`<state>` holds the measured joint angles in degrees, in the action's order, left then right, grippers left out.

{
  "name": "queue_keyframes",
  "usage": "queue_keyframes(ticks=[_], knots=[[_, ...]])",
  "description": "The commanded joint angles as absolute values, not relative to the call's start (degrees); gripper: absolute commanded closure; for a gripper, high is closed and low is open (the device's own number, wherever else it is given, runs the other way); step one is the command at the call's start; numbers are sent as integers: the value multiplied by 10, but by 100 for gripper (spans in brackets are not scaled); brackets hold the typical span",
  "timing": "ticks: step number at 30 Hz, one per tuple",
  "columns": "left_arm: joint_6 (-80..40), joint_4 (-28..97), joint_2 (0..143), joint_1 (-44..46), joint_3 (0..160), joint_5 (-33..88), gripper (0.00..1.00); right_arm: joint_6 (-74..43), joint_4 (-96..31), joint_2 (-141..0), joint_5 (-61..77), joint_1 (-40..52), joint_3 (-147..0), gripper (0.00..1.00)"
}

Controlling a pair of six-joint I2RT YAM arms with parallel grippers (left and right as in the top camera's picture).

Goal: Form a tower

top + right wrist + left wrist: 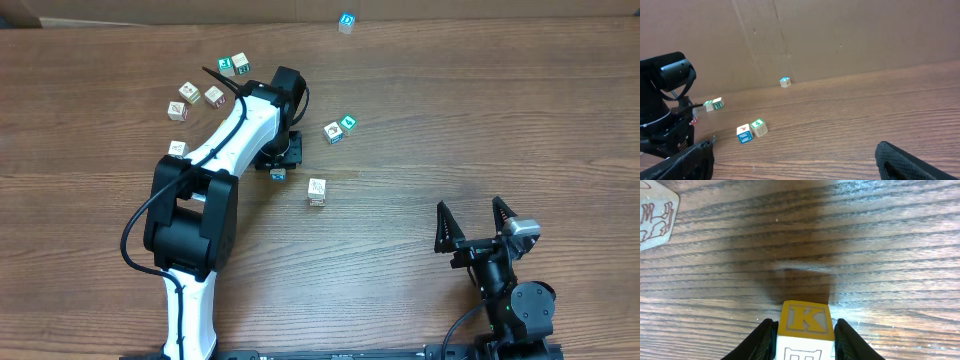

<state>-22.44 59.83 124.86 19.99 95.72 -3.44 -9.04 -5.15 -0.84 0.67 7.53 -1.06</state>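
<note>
1. In the overhead view, the white left arm (235, 130) is reaching from the lower left of the frame up toward the middle of the brown wooden table (470, 110).
2. The left gripper (805, 330) is squeezing a cream alphabet cube (806, 322) at the bottom centre of its wrist view. The jaws are standing narrow, with one black finger (762, 341) pressing on each side of the cube.
3. That cube is showing a yellow top face with a letter K. The pictures do not show whether it is resting on the table.
4. A single loose cube is standing at the top edge of the overhead frame, right of centre and well apart from both grippers. Blue print is showing on its top face.
5. The right gripper (472, 222) is sitting at the lower right of the overhead frame. Its jaws are spread wide and are holding nothing.
6. A pair of loose cubes (340, 127) is lying just to the right of the left arm's wrist, one of them with teal print.
7. A single loose cube (317, 190) is lying at mid-frame, below that pair.
8. A scatter of cubes (210, 85) is lying at the upper left, beside the arm.
</note>
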Motion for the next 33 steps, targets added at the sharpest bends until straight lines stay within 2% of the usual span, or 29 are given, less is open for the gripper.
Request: queue_keyframes(ticks=[1,26,33], knots=[[-232,605,1255,199,968,-29,66,-93,-48,-2,7,74,-5,0],[-232,597,1256,200,946,-29,70,-93,-48,-2,7,74,-5,0],[-232,595,1256,208,945,-30,64,-93,-48,-2,7,74,-5,0]])
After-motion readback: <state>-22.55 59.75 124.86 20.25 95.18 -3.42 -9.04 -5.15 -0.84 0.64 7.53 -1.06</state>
